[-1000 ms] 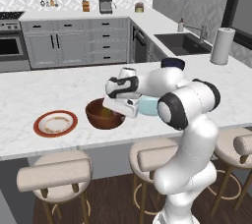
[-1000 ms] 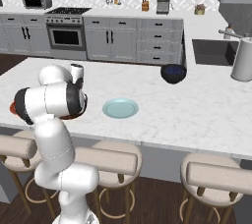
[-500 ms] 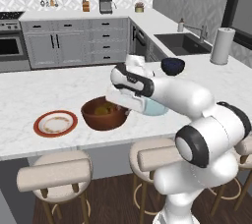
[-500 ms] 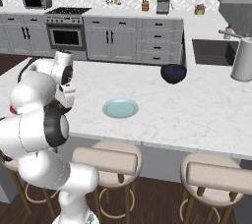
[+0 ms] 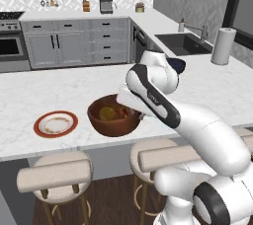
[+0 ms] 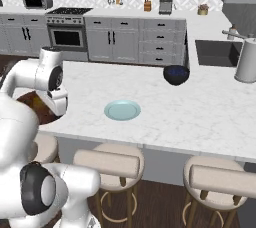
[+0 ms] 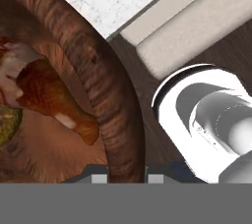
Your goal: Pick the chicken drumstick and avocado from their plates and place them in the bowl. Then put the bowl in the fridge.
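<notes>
Now, the counter (image 5: 59,91): a long white marble island with stools along its near side. The fridge is not seen from here, so the last leg of the task likely needs the base to drive.

The bowl (image 5: 112,115) is held up over the near edge of the counter, dark wood, deep. Both foods are already inside, so by the look of it the loading step is done and the carry is what is left.

Plates: the red-rimmed plate (image 5: 56,123) lies left of the bowl, just apart from it and bare. The pale blue-green plate (image 6: 122,110) lies further right on the counter, also bare.

The end effector (image 7: 127,178) is down at the bowl's right rim. In the hand view its two tips stand either side of the rim wall (image 7: 115,120), one inside, one outside, in a rim pinch. They have closed on the wood.

The chicken drumstick (image 7: 47,93) lies inside near that rim, bone end toward the wall. The avocado (image 5: 106,114) rests beside it, towards the bowl's left.
</notes>
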Controlling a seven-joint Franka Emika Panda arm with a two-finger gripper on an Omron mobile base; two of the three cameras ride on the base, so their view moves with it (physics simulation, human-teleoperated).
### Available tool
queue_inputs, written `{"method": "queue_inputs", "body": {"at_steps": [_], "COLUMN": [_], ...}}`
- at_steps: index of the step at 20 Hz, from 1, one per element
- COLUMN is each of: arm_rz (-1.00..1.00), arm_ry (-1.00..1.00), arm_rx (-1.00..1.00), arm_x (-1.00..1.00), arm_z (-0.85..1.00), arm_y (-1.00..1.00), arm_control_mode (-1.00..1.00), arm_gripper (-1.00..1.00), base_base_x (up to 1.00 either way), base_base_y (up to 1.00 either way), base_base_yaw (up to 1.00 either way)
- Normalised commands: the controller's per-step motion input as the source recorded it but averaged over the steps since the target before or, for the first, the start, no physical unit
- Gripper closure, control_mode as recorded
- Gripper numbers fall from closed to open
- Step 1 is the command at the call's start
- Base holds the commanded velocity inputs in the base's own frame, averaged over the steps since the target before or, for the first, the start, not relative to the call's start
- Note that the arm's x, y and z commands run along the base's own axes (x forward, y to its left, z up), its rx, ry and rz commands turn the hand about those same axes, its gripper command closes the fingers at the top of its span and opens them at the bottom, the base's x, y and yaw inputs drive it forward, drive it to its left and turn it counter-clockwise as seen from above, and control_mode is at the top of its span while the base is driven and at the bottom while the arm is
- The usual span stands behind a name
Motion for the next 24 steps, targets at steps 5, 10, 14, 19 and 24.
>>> {"method": "queue_inputs", "body": {"at_steps": [5, 10, 14, 19, 24], "arm_rz": [-0.01, 0.0, 0.0, 0.0, 0.0], "arm_ry": [-0.15, -0.15, 0.0, 0.0, 0.0], "arm_rx": [0.07, 0.12, 0.0, 0.0, 0.0], "arm_x": [-0.74, -0.49, -0.01, 0.0, -0.02], "arm_z": [0.32, 0.14, 0.0, 0.0, 0.0], "arm_y": [-0.23, -0.09, 0.0, 0.0, 0.0], "arm_control_mode": [-1.0, -1.0, -1.0, -1.0, 1.0], "arm_gripper": [1.0, 1.0, 1.0, 1.0, 1.0], "base_base_x": [0.0, 0.0, 0.0, 0.0, -0.74], "base_base_y": [0.0, 0.0, 0.0, 0.0, 0.08], "base_base_yaw": [0.0, 0.0, 0.0, 0.0, 0.04]}}
